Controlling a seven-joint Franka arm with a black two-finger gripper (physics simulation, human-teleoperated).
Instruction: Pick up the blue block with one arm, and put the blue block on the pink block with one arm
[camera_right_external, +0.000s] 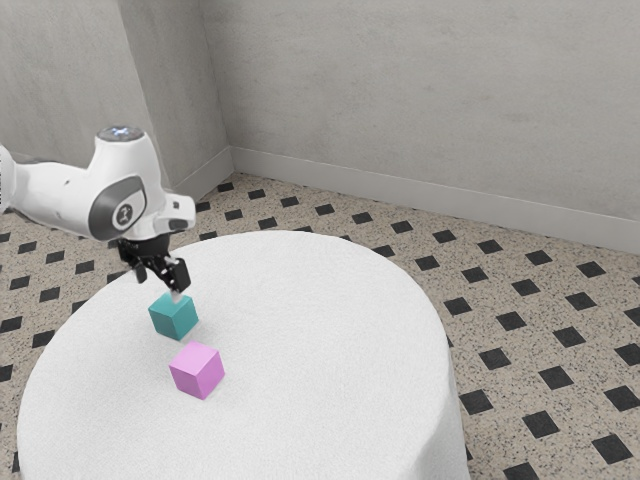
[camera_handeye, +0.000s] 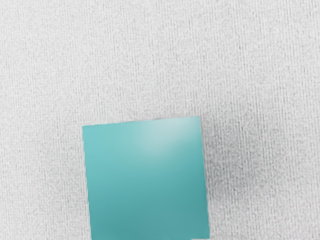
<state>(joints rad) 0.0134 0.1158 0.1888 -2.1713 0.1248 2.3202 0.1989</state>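
Teal-blue in colour, the blue block (camera_right_external: 173, 316) sits on the white-clothed round table (camera_right_external: 330, 300), directly beneath the gripper (camera_right_external: 172, 288), which hangs right at its top face. In the wrist view the block (camera_handeye: 146, 180) lies nearly square-on just under the hand. I cannot tell how wide the gripper stands or whether it grips anything. The pink block (camera_right_external: 196, 369) rests just beside the blue one, nearer the camera and slightly toward the exterior view's right, so the carry looks short.

The arm (camera_right_external: 60, 195) wears glossy white rounded shells, with a grey joint cap (camera_right_external: 118, 212) bearing a small dark mark.
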